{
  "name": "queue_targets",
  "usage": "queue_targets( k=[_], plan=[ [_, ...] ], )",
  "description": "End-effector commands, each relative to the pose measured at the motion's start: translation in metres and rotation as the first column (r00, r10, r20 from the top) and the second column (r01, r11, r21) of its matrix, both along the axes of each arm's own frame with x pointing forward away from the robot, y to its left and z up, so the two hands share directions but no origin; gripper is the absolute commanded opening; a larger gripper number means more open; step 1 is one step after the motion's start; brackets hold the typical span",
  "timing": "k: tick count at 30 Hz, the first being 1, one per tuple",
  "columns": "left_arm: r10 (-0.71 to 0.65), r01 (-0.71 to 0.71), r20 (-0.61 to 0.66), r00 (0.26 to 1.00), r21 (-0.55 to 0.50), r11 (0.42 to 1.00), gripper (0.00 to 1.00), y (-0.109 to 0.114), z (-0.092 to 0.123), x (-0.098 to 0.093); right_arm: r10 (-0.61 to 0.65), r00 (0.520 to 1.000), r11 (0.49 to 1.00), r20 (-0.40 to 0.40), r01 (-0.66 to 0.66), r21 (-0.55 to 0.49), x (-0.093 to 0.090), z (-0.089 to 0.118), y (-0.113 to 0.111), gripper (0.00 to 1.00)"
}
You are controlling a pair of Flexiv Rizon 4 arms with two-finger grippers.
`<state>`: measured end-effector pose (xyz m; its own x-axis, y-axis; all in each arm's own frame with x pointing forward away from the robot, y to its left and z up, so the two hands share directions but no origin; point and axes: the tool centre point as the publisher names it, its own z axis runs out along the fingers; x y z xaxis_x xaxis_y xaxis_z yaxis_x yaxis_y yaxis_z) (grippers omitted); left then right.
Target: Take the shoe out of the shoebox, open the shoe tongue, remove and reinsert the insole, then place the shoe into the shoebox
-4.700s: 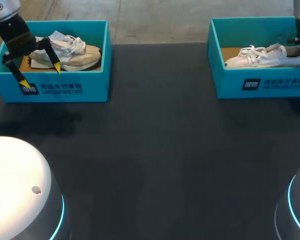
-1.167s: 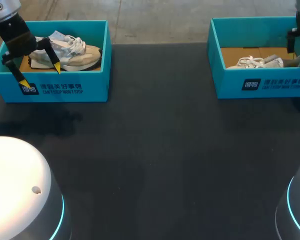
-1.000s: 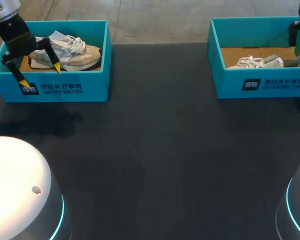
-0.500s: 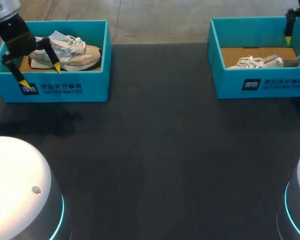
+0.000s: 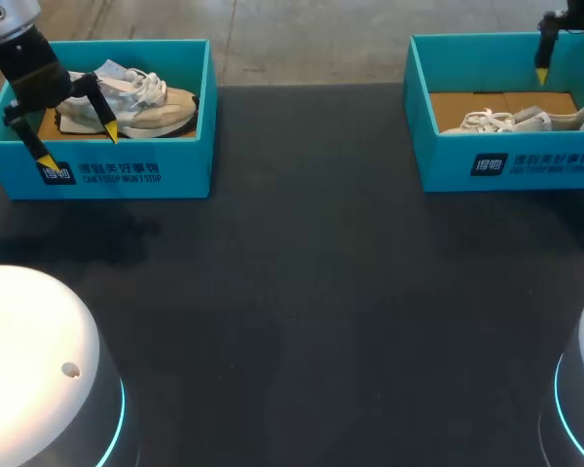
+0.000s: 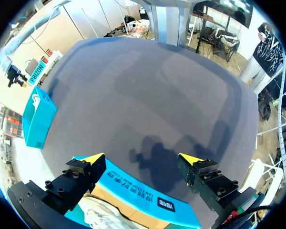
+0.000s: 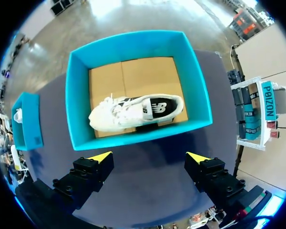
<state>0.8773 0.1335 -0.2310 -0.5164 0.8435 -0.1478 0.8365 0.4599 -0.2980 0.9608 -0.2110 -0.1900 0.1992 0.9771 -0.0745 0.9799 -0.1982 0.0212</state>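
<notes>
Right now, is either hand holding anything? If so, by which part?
Nothing is held. The left hand is open over the left shoebox's front wall; the right hand is open above the right shoebox, clear of the white shoe lying inside.

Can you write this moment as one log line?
left pincer: open, over left shoebox; beige shoe: in it; right pincer: open, above right shoebox; white shoe: inside, ungrasped

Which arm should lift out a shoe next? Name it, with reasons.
Left, probably. The left tool, open, sits high over the left shoebox's front wall, beside the beige shoe. The right tool, also open, hangs high above its white shoe.
</notes>
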Motion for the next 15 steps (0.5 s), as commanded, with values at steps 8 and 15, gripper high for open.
queue_targets(
  k=[8, 15],
  plan=[
    [0.000, 0.000, 0.001, 1.000, 0.002, 1.000, 1.00, 0.0002, 0.0004, -0.0007, -0.008, 1.000, 1.000, 0.024, 0.007, 0.018, -0.0120, 0.0111, 0.0104, 1.00],
    [0.000, 0.000, 0.001, 1.000, 0.002, 1.000, 1.00, 0.0002, 0.0004, -0.0007, -0.008, 1.000, 1.000, 0.024, 0.007, 0.018, -0.0120, 0.0111, 0.0104, 1.00]
  ],
)
